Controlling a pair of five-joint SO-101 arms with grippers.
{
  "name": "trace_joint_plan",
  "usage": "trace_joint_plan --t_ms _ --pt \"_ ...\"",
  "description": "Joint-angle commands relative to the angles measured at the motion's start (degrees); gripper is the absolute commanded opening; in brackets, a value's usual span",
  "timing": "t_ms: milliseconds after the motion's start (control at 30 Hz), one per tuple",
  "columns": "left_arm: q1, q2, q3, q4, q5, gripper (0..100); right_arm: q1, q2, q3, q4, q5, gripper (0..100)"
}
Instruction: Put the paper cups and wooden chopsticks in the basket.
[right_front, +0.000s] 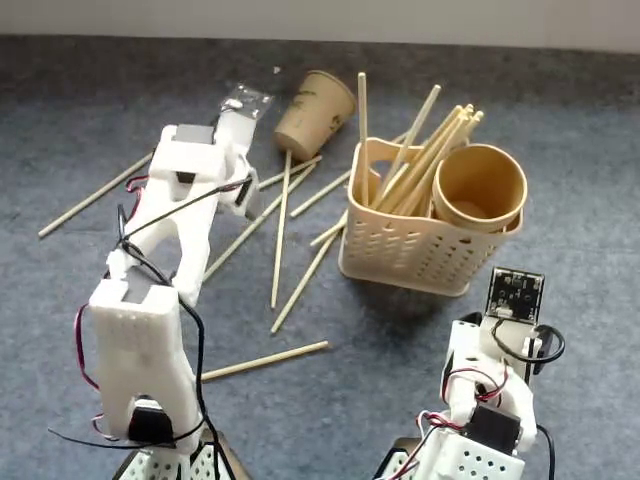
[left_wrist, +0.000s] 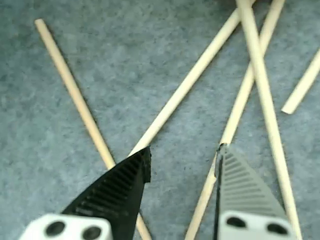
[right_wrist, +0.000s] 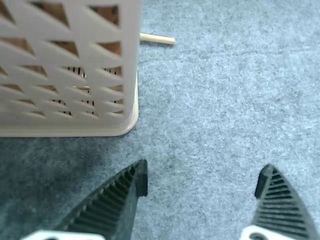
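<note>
Seen from the high camera, a grey carpeted table (right_front: 560, 120) holds the scene. Just off centre, toward 3 o'clock, stands a cream lattice basket (right_front: 400, 250). An upright paper cup (right_front: 480, 185) sits in the basket's 3 o'clock end. A bundle of wooden chopsticks (right_front: 425, 150) leans in its other end, tips pointing up toward 1 o'clock.

A second paper cup (right_front: 315, 112) lies on its side on the table at 12 o'clock, outside the basket. Between it and the basket's 9 o'clock wall, several loose chopsticks (right_front: 283, 225) lie crossed over one another. A single chopstick (right_front: 95, 195) lies well apart at 9 to 10 o'clock, and another stray chopstick (right_front: 265, 360) lies at 7 o'clock.

The white left arm (right_front: 150, 310) stretches from 7 o'clock up toward 11 o'clock. In its wrist camera the left gripper (left_wrist: 183, 149) is spread wide just above the table, holding nothing, with loose chopsticks lying between and beside its fingers.

The right arm (right_front: 490, 390) sits at 5 o'clock. In its wrist camera the right gripper (right_wrist: 203, 174) is also spread apart and empty over bare carpet, near one bottom corner of the basket.
</note>
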Motion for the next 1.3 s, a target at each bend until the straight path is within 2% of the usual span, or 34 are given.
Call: trace_joint_plan --t_ms 0,133,267,367,467,600,667,900,1000,1200,1267 --pt "1.10 -0.92 -1.19 -0.18 0.97 21 -0.48 -0.31 4.70 -1.01 0.88 33.6" --pt "1.54 -0.92 -2.59 -0.97 1.49 21 -0.57 -0.31 4.70 -1.01 0.88 33.6" --pt "2.07 -0.31 -8.84 -1.41 6.77 21 -1.63 -0.31 5.05 -1.01 0.88 33.6" --pt "3.03 1.10 -10.51 -5.63 6.68 21 -1.80 -0.31 5.67 -1.01 0.88 33.6" --pt "4.79 4.53 -13.93 -6.59 3.16 25 -1.89 -0.31 5.67 -1.01 0.88 33.6" --pt "8.22 11.56 -20.70 -0.53 -3.69 35 -1.89 -0.31 5.58 -1.10 0.88 33.6" --pt "8.13 15.34 -25.54 1.58 -7.38 35 -1.89 -0.31 5.58 -1.10 0.88 33.6" --pt "5.49 28.97 -41.36 5.01 -9.85 35 -1.89 -0.31 5.58 -1.19 0.88 33.6" --pt "5.49 34.24 -47.43 9.49 -11.96 29 -1.89 -0.31 5.58 -1.19 0.88 33.6" --pt "5.85 38.11 -63.08 24.00 -11.96 0 -1.89 -0.31 5.67 -1.19 0.88 33.6" --pt "6.11 38.20 -67.30 29.10 -11.96 2 -1.89 -0.31 5.67 -1.19 0.88 33.6"
